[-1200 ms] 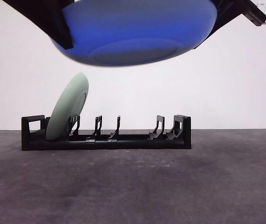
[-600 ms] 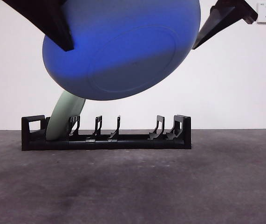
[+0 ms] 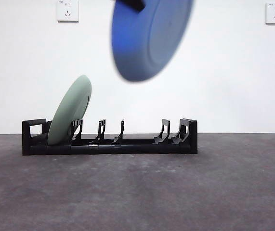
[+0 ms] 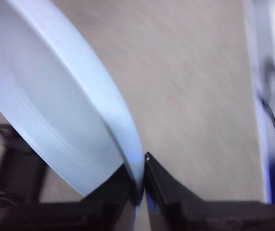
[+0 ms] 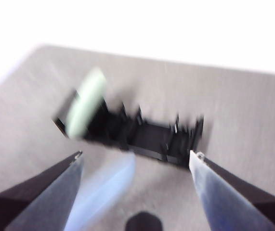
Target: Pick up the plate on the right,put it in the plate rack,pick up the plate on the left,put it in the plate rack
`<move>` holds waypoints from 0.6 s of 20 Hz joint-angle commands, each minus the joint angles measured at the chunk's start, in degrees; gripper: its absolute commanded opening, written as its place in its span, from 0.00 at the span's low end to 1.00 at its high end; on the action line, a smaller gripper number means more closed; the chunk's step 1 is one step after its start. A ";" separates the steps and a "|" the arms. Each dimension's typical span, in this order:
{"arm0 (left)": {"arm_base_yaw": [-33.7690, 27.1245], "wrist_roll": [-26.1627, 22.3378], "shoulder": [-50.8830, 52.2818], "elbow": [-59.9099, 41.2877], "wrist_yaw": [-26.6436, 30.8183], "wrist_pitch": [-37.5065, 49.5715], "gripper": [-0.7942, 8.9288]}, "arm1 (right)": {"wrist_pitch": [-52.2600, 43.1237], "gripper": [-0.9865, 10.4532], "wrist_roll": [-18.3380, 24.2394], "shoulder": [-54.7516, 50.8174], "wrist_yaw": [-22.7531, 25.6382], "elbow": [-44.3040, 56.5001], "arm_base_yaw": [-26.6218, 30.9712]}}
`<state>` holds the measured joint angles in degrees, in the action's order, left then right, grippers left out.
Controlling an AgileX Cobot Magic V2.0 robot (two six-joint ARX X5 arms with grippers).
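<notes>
Blue and blurred, a plate [image 3: 149, 38] hangs high in the air above the plate rack [image 3: 109, 139], tipped steeply on edge, well clear of the dividers. In the front view only a small black piece of an arm shows at its upper rim, at the top edge of the picture. The left wrist view shows whose it is: the left gripper [image 4: 143, 185] has its jaws clenched on the plate's rim [image 4: 70, 110], the plate looking pale there and filling much of that view.

The rack sits on the grey surface [image 3: 137, 192], long and low, with upright dividers along it. A pale green plate [image 3: 70, 111] stands in a slot near the rack's left end as the front view shows it, leaning away from the end block.

The right gripper [image 5: 135, 159] hangs above the surface with its jaws spread wide and nothing between them. Its view looks down on the rack [image 5: 142, 134] and the green plate [image 5: 85, 102], both blurred. White wall [image 3: 233, 72] with two sockets stands behind.
</notes>
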<state>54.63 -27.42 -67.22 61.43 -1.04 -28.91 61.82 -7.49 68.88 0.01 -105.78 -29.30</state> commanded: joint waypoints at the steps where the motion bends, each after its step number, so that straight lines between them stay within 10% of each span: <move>1: -4.15 10.27 -0.31 -0.13 -1.90 10.19 0.07 | 1.95 0.42 1.22 -3.28 0.04 0.17 -0.24; 12: -17.94 16.76 -7.13 -0.13 -3.91 25.77 0.07 | 17.09 0.42 2.14 -8.46 -1.70 0.61 -0.33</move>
<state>37.23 -11.35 -73.56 61.43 -4.01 -5.10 77.62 -5.96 60.29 -1.17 -105.69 -29.39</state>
